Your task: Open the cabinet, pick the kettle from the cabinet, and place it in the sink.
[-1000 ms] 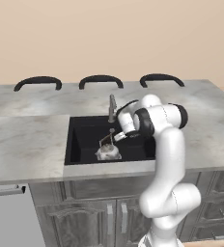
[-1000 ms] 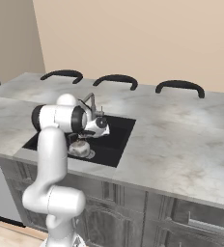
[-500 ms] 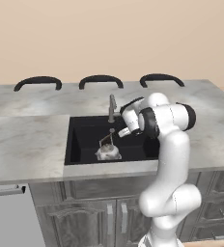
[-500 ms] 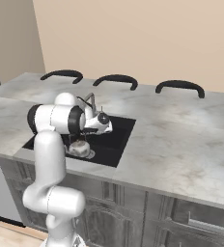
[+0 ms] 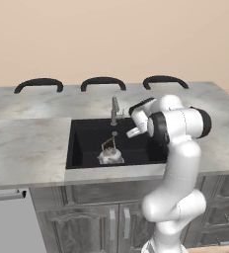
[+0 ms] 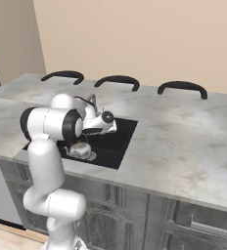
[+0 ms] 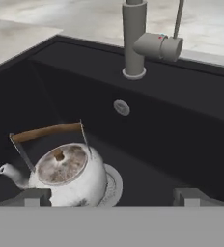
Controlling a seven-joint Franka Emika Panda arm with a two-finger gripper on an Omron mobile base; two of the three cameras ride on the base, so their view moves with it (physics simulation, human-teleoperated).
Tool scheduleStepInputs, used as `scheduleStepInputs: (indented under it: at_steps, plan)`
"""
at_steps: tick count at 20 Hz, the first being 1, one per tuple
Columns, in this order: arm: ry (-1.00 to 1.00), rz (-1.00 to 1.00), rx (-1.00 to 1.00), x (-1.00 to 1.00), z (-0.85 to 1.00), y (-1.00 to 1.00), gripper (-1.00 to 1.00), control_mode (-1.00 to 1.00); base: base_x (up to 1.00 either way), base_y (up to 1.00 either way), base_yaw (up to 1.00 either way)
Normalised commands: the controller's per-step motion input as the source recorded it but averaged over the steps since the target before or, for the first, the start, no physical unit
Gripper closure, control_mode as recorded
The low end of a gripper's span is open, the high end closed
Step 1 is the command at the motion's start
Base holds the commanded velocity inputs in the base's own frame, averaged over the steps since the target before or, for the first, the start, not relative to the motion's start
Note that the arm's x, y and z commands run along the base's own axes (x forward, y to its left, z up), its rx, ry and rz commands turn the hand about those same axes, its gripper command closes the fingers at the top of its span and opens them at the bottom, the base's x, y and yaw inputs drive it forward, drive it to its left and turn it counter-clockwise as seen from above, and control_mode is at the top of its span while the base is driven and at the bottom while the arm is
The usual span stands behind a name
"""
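- The kettle [image 7: 68,174] sits upright on the floor of the sink [image 5: 87,136], right over the drain ring, so as far as we can judge the placing part looks done.
- Our gripper [image 7: 109,197] hangs above the basin with its jaws spread wide and nothing between them. In the hand view the two fingertips [image 7: 34,197] stand well apart at the bottom, with the kettle body just behind the left one.
- From the left base view, the gripper [image 5: 136,129] is up around rim level, near the faucet [image 5: 115,110] and apart from the kettle [image 5: 110,154].
- Handling guess: it's a small squat metal pot, so stiff, and probably light if empty. The rounded silver-white body looks slick and too wide for a good pinch.
- If we ever need to grab it again, the arched brown handle [image 7: 47,131] is the spot. It's a thin bar standing clear above the lid, easy to close on from the top.
- The lid knob [image 7: 59,155] is tiny, and we can't tell if the lid is fixed, so we'd skip it. The spout [image 7: 8,172] pokes off to one side and could catch the basin wall.
- The marble worktop [image 6: 184,132] surrounds the basin on all sides.
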Motion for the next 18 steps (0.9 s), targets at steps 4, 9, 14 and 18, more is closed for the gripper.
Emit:
scheduleStepInputs:
  at_steps: [4, 9, 14, 18]
  plan:
    - [0.0, 0.0, 0.0, -0.39, 0.41, -0.1, -1.0, -1.0, 0.0, 0.0, 0.0]
    - [0.04, 0.0, -0.05, -0.38, 0.41, -0.06, -1.0, -1.0, 0.0, 0.0, 0.0]
    - [0.01, 0.0, -0.04, -0.4, 0.43, -0.11, -1.0, -1.0, 0.0, 0.0, 0.0]
    - [0.0, -0.07, -0.05, -0.37, 0.43, -0.07, -1.0, -1.0, 0.0, 0.0, 0.0]
